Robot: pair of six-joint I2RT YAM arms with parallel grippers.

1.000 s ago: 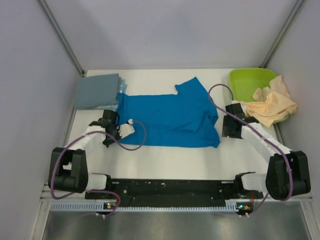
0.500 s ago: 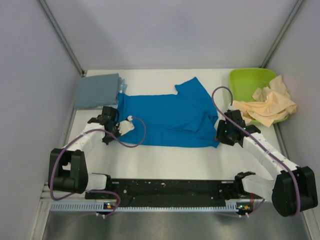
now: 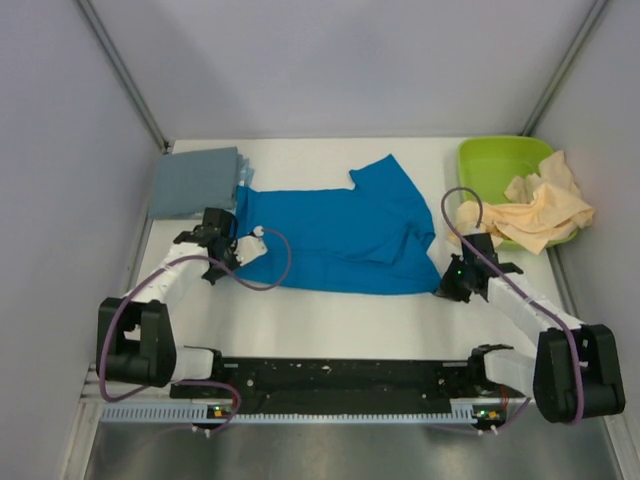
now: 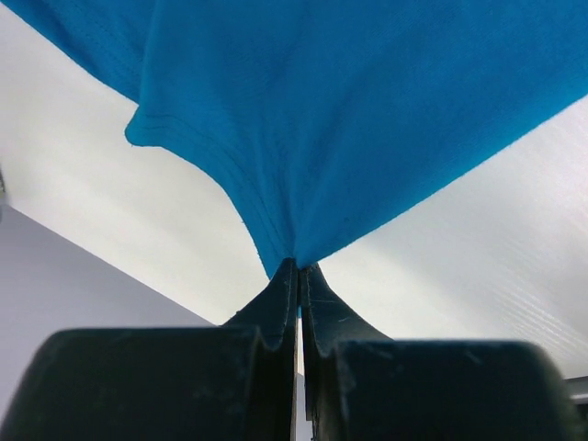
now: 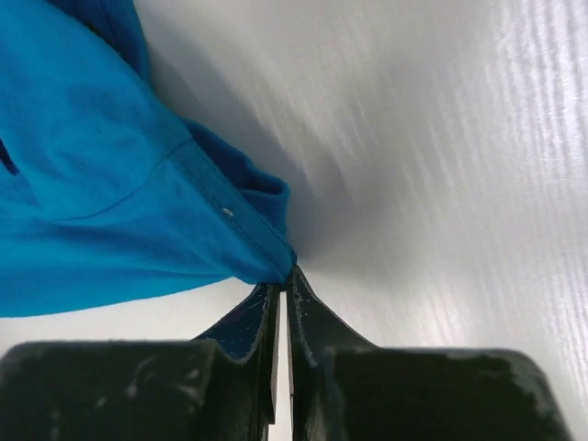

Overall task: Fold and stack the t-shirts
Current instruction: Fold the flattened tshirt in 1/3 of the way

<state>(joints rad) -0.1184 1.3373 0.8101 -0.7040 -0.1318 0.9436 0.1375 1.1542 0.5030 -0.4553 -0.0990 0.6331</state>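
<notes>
Top external view: the bright blue t-shirt (image 3: pixel 335 235) lies spread on the bench (image 3: pixel 330 320), with one sleeve pointing to the far side. At the far left, just beside its corner, sits a flat stack of folded grey-blue t-shirts (image 3: pixel 195 182). At the far right, a lime-green tub (image 3: pixel 498 160) holds a crumpled cream-peach t-shirt (image 3: pixel 535 210), which spills over the tub's near rim. The left jaws meet the blue t-shirt's left edge and the right jaws its near right corner, but their grip cannot be read from here.

Left wrist view: the left jaws are pressed together on a pinch of the blue t-shirt (image 4: pixel 367 119), and the cloth fans out taut from them.

Right wrist view: the right jaws are closed on the hemmed corner of the blue t-shirt (image 5: pixel 92 211), low against the bench (image 5: pixel 441 184).
</notes>
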